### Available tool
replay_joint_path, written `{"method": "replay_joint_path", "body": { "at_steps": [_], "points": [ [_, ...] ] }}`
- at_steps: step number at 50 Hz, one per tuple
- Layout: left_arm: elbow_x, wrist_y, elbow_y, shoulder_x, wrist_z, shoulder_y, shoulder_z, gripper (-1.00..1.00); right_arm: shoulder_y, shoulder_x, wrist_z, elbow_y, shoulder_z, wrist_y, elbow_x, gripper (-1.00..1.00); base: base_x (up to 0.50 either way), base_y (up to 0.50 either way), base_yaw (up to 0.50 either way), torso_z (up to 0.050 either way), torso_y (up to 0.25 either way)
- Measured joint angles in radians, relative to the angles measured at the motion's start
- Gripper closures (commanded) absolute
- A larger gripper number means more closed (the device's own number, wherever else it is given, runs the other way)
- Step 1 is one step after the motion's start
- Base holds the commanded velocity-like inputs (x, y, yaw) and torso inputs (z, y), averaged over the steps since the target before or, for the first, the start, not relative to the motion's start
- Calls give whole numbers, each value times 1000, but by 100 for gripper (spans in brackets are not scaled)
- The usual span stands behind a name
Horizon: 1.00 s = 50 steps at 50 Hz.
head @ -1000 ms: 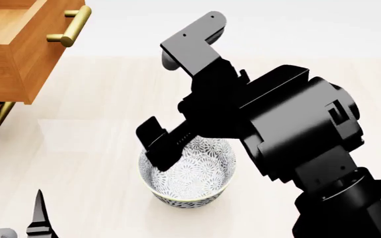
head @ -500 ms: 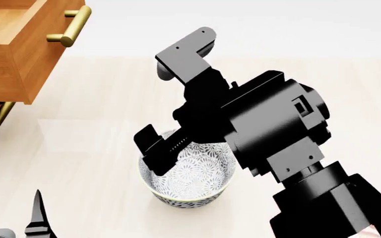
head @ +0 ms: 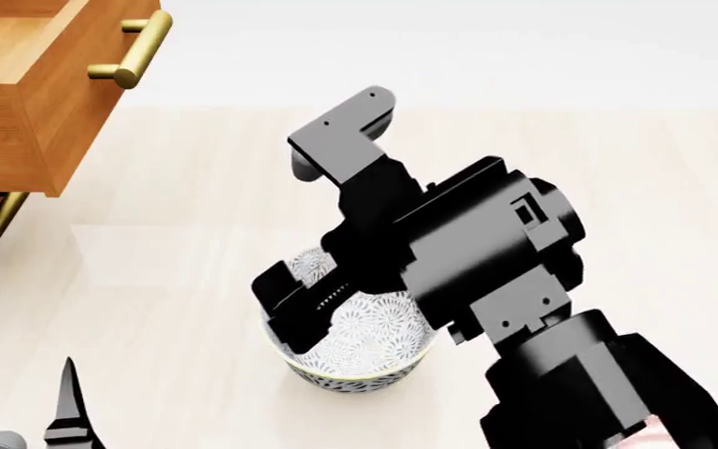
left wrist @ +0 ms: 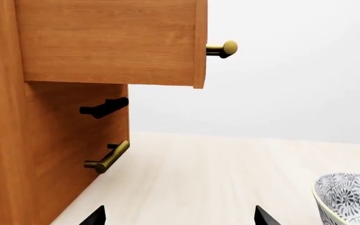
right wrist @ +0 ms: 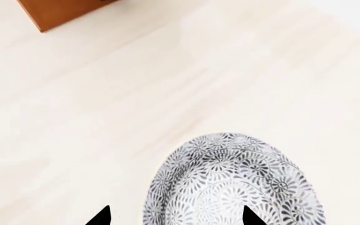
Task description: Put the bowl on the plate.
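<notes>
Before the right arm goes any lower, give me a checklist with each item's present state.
1. Right gripper open: ok, its two tips stand apart in the right wrist view.
2. Gripper lined up with the bowl: ok, one tip is over the near rim, the other outside it.
3. Bowl upright on the table: ok.
4. Bowl empty: ok as far as the wrist view shows.
5. Plate located: ok, its edge shows at the lower right of the head view.
6. Left gripper clear of the bowl: ok, open and apart from it, near the wooden cabinet.
</notes>
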Motion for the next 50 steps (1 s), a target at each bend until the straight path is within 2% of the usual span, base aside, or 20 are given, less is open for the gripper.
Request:
{"method": "replay_joint_path", "body": {
  "at_steps": [32, 50],
  "points": [
    [-4, 6, -5, -7, -9, -3, 11, -100, 18, -106, -74, 295, -76, -167, -25, -100, 0, 0, 0, 0, 0],
    [-7, 12, -12, -10, -12, -6, 16, -100, 35, -128, -51, 401, -279, -253, 168, -100, 0, 0, 0, 0, 0]
  ]
}}
